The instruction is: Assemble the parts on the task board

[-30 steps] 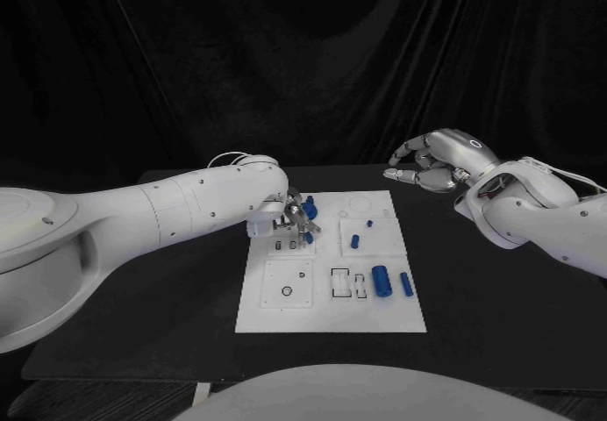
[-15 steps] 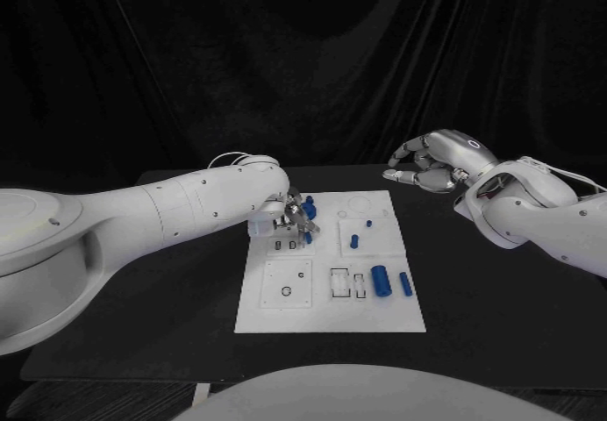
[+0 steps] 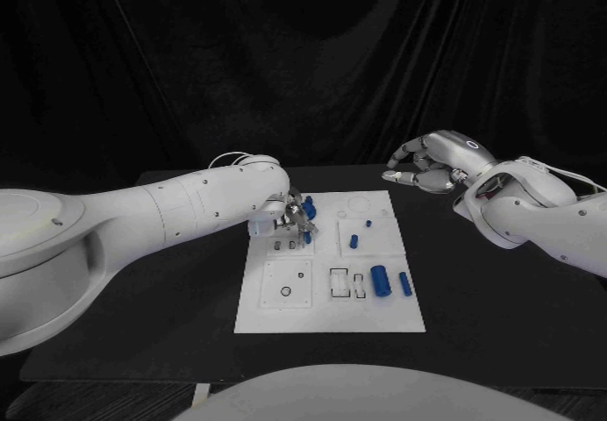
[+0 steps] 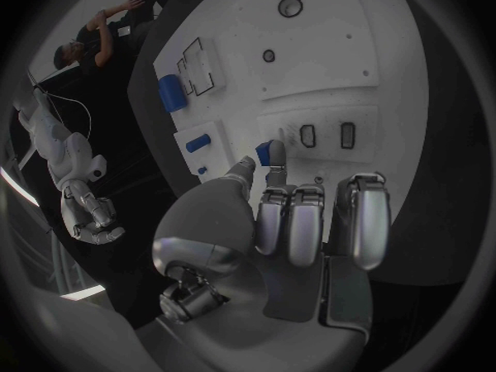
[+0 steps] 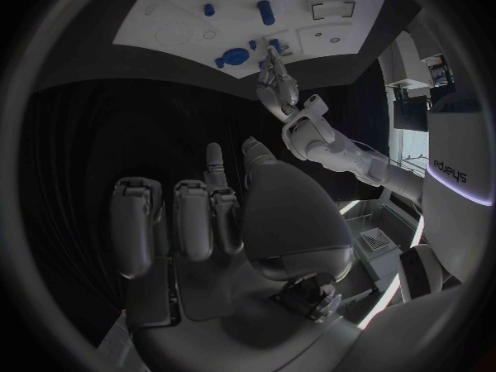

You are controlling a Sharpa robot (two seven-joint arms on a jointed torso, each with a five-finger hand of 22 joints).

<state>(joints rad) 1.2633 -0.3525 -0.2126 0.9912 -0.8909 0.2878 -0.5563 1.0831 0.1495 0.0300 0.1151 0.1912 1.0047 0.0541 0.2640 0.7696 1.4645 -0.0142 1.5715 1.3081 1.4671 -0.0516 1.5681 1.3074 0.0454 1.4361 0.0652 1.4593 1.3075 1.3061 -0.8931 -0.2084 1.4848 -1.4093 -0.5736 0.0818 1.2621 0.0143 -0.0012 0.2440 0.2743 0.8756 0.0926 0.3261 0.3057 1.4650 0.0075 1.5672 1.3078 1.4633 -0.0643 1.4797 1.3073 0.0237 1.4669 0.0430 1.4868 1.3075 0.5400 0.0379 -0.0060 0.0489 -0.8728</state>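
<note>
The task board (image 3: 332, 303) lies flat in the middle of the black surface (image 3: 493, 307), its long axis running away from the robot.

The left hand (image 3: 294, 219) is positioned over the far left section of the board. In the left wrist view, a small blue part (image 4: 264, 152) is pinched between the thumb and a fingertip of the left hand, directly above the board and just beside 2 small rectangular slots (image 4: 326, 135). The remaining fingers (image 4: 307, 223) of this hand are curled downward and lie side by side.

The right hand (image 3: 430, 162) hangs in the air beyond the far right corner of the board, well apart from it. Its fingers are curled inward and nothing is in its grasp.

Loose blue parts rest on the board:
- A few parts at the far edge, beside the left hand.
- 2 short parts (image 3: 355, 239) in the middle right section.
- 1 large cylinder (image 3: 381, 281) in the near right section.
- 1 thinner cylinder (image 3: 406, 283) just beside the large cylinder, closer to the right edge.

A rectangular outline (image 3: 341, 282) is marked to the left of the large cylinder.
</note>
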